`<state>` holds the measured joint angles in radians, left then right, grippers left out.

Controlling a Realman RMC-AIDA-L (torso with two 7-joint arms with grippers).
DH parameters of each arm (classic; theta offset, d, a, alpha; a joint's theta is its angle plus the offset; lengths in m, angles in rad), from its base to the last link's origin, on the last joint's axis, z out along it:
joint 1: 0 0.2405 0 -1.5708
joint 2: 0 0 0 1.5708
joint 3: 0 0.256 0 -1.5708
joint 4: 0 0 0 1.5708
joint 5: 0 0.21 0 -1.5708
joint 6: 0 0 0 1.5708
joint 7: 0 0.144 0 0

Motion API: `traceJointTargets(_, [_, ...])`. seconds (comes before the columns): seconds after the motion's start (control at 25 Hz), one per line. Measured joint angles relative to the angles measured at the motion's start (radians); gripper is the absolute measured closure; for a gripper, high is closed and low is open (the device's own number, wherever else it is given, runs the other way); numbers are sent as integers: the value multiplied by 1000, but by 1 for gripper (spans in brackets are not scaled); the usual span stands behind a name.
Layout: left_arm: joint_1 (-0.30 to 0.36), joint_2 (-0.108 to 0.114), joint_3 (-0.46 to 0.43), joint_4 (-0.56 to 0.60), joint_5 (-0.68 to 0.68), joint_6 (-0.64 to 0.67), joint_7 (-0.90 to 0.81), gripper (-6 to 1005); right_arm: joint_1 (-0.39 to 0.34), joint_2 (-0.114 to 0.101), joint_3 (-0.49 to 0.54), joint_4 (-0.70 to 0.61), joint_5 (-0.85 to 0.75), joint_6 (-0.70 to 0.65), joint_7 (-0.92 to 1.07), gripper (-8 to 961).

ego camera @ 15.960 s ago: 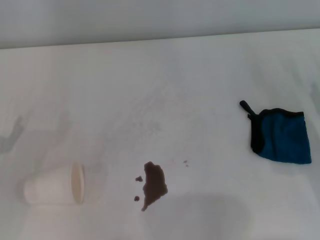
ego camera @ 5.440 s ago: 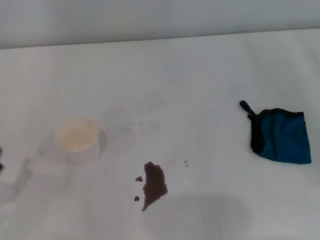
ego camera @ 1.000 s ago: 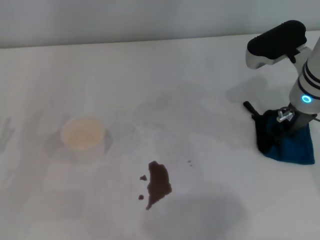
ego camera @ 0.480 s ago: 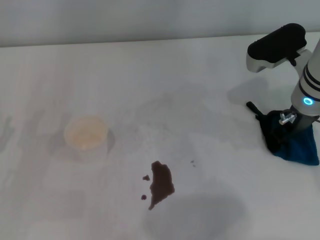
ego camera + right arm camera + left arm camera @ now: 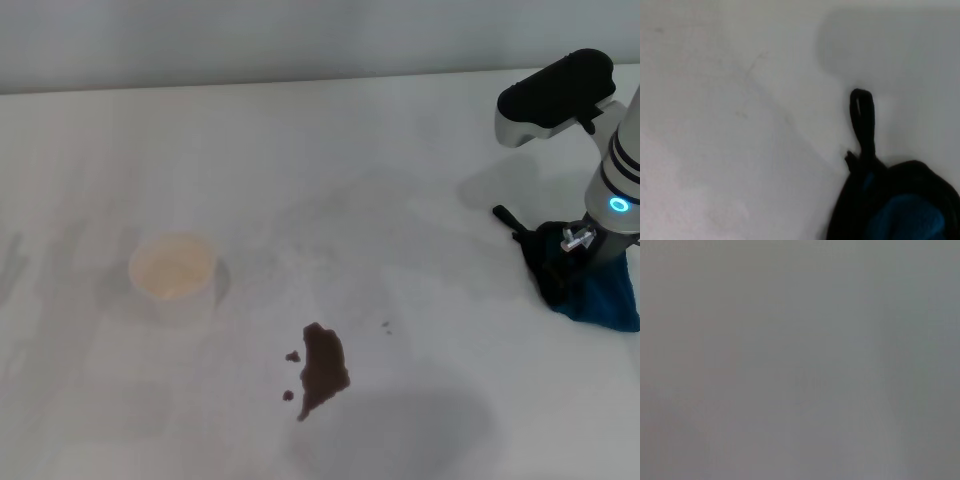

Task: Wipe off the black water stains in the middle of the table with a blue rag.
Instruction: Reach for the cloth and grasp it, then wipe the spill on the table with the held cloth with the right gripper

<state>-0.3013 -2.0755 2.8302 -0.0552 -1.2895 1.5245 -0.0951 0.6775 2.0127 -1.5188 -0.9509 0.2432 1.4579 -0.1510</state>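
Note:
The black water stains (image 5: 324, 368) lie as a dark blotch with tiny droplets on the white table (image 5: 330, 180), front of centre. The blue rag (image 5: 603, 298) is at the right, bunched up under my right gripper (image 5: 580, 262), which comes down from above and is shut on its dark trimmed part. The right wrist view shows the bunched rag (image 5: 905, 215) and its black loop (image 5: 863, 120) lying on the table. The left gripper is out of view; the left wrist view shows only plain grey.
A white paper cup (image 5: 172, 268) stands upright on the left, apart from the stain. The table's far edge runs along the top of the head view. The right arm's white and black body (image 5: 556, 95) stands over the table's right side.
Over the last second the rag has been gathered only a little tighter under the right gripper. Before that the cup was set upright and the right arm came in.

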Motion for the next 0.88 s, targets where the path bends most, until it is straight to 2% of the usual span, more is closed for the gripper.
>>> traceJointTargets(0.28, [-3, 0, 0, 0, -2, 0, 0, 122, -13, 5, 4, -45, 14, 16, -20, 885])
traceJointTargets(0.6, [0, 0, 0, 4, -2, 0, 0, 123, -29, 6, -2, -136, 48, 55, -28, 884])
traceJointTargets(0.88, [-2, 0, 0, 7, -2, 3, 0, 122, -22, 10, -82, -158, 117, 58, -24, 884])
